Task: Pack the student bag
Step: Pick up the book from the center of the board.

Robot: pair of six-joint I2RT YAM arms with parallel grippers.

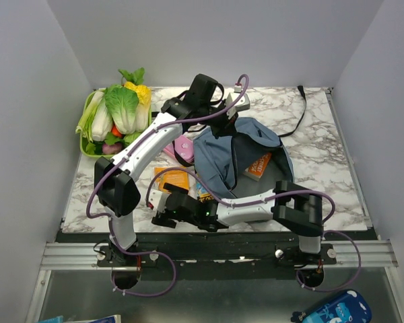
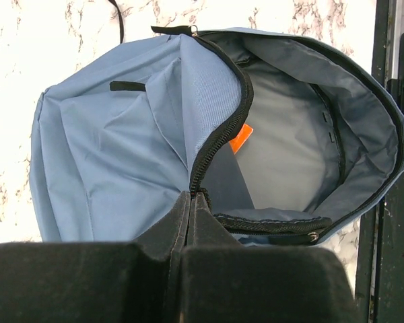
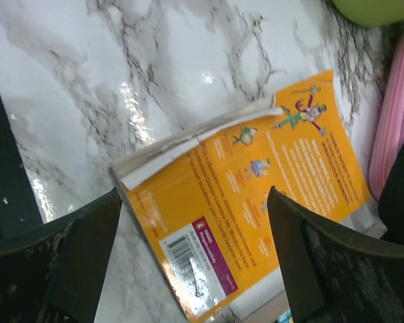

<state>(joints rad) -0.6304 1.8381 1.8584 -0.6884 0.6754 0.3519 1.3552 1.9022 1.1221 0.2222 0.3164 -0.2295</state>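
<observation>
From above, the left arm (image 1: 145,145) bends up and over, with the left hand (image 1: 227,121) on the far rim of the student bag (image 1: 246,158); the right arm (image 1: 249,205) lies low, with the right hand (image 1: 163,210) by an orange book (image 1: 172,180) on the desk (image 1: 323,148). Up close, the left hand pinches the bag's zipper (image 2: 219,134) tight. The right hand is wide open over the book, holding nothing; the book's words are too small to read.

Marble-patterned white table top (image 1: 323,134) fills frame centre, boxed by plain pale walls (image 1: 215,40) at top, left and right. Aluminium rail (image 1: 215,254) runs along the lower edge; below it a grey surface (image 1: 222,299), possibly floor. Lighting even and diffuse, with small glare spots on the marble.
</observation>
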